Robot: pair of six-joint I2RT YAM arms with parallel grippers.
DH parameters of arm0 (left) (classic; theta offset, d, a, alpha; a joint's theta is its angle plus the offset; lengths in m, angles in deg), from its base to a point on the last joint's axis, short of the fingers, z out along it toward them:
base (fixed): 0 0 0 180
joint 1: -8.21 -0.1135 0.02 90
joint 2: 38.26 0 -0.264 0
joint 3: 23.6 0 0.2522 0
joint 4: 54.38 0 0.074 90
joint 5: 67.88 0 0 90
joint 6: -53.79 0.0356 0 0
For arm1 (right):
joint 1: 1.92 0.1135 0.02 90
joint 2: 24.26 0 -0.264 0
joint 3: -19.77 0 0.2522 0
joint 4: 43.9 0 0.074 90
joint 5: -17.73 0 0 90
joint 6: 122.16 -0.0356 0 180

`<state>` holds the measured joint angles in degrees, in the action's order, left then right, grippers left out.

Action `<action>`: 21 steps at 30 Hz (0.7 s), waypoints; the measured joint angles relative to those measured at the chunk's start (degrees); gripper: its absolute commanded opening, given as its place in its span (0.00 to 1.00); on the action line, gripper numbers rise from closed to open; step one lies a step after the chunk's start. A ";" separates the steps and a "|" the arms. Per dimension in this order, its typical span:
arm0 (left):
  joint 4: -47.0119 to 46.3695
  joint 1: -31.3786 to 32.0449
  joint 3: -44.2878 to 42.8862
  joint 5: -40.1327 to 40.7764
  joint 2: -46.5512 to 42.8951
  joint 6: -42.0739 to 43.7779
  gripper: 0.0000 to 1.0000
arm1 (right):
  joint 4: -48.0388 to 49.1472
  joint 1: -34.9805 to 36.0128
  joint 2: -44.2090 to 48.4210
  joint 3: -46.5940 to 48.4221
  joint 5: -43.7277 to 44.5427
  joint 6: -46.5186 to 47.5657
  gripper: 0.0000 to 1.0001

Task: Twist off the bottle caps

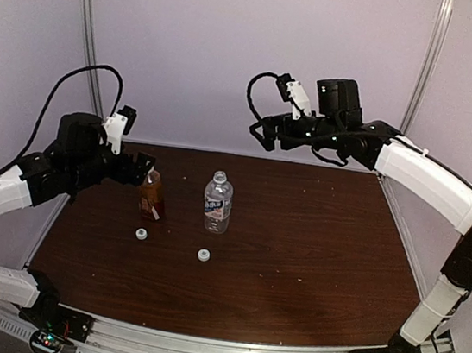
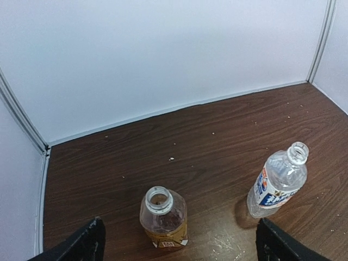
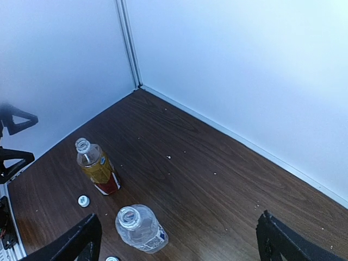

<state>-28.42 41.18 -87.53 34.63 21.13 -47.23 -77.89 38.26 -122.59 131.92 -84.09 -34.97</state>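
Observation:
The amber bottle [image 1: 152, 194] with a red label stands upright at the table's left, its neck open; it also shows in the left wrist view [image 2: 163, 218] and the right wrist view [image 3: 97, 167]. The clear bottle [image 1: 217, 202] with a white-and-blue label stands right of it, uncapped too [image 2: 278, 180] [image 3: 139, 228]. Two white caps lie on the table in front of them, one [image 1: 140, 234] [image 3: 83, 200] before the amber bottle, one [image 1: 204, 255] before the clear bottle. My left gripper [image 1: 143, 167] hangs open and empty above and to the left of the amber bottle. My right gripper [image 1: 263, 134] is open and empty, high at the back.
The brown wooden table [image 1: 314, 248] is bounded by white walls at the back and sides, with metal corner posts [image 1: 89, 26]. Small white crumbs dot the wood [image 2: 171, 159]. A metal rail [image 1: 222, 349] runs along the near edge.

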 measured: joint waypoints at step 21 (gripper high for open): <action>-5.60 -13.25 3.80 0.04 -3.10 -5.16 0.98 | -7.87 -13.73 2.21 -3.45 2.97 -1.38 1.00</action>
<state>-34.01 27.93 -83.73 34.68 18.03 -52.39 -85.76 24.54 -120.38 128.47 -81.11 -36.35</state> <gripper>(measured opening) 0.976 0.997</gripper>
